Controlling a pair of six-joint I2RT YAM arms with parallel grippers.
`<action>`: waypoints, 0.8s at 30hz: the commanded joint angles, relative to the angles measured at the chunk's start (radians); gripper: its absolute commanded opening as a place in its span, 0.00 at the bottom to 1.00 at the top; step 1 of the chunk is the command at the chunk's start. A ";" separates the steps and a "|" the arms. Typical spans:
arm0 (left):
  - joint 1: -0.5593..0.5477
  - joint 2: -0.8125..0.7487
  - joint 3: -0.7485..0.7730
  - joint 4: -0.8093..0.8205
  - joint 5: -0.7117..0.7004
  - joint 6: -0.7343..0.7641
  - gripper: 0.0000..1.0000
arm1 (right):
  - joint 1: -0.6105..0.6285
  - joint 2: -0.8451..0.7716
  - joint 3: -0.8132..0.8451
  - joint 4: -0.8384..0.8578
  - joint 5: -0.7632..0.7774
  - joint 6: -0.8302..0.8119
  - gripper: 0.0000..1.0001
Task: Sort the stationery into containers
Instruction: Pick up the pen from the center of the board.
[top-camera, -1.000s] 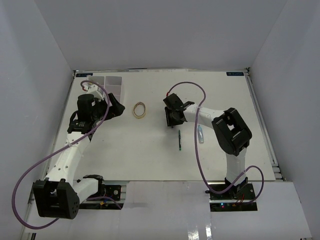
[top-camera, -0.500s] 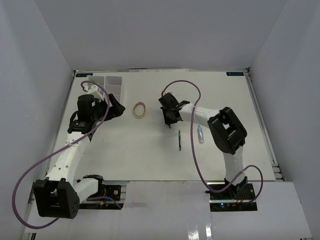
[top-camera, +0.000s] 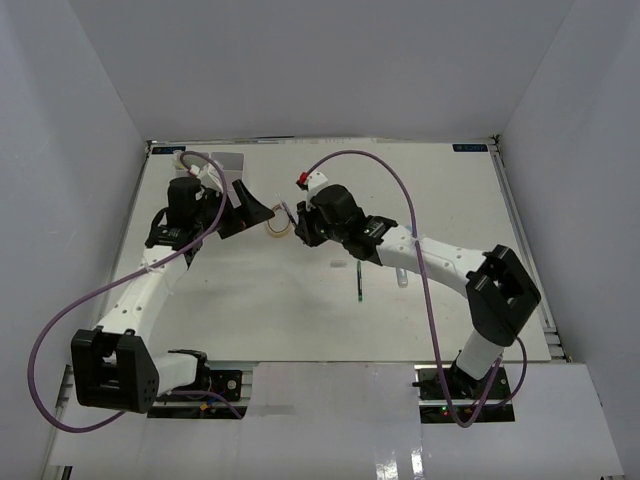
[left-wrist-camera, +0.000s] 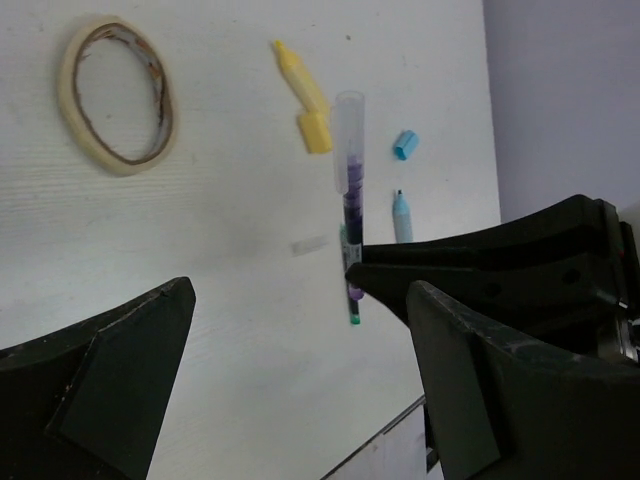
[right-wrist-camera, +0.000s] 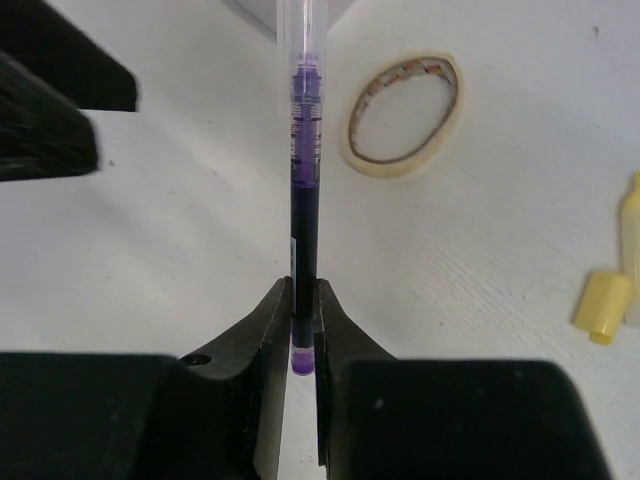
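Pinching the pen (right-wrist-camera: 303, 200) low, near its butt end, the R gripper (right-wrist-camera: 303, 300) is seen shut tight on it, w/ most of the barrel sticking out past the tips. L gripper (left-wrist-camera: 300, 290) is held wide apart, nothing in it, and the pen is seen between its fingers in the wrist view, so a handover is judged likely. Pen is held above the table, near the ring (left-wrist-camera: 118, 95), well short of the tray (top-camera: 232, 160) at far left.

Risks: w/ so short a grip, the pen could be levered askew or knocked out if bumped by an L finger. If it's released before L is closed, it'd be dropped & could roll toward the yellow marker (left-wrist-camera: 303, 95). Fingers of both arms are close; a clash can't be ruled out.
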 joint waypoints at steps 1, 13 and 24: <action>-0.046 -0.001 0.068 0.017 0.046 -0.056 0.98 | 0.024 -0.055 -0.046 0.136 -0.081 -0.063 0.13; -0.145 0.008 0.116 0.052 -0.037 -0.124 0.78 | 0.031 -0.167 -0.163 0.254 -0.227 -0.051 0.14; -0.188 0.027 0.113 0.052 -0.054 -0.136 0.45 | 0.031 -0.194 -0.217 0.312 -0.256 -0.029 0.14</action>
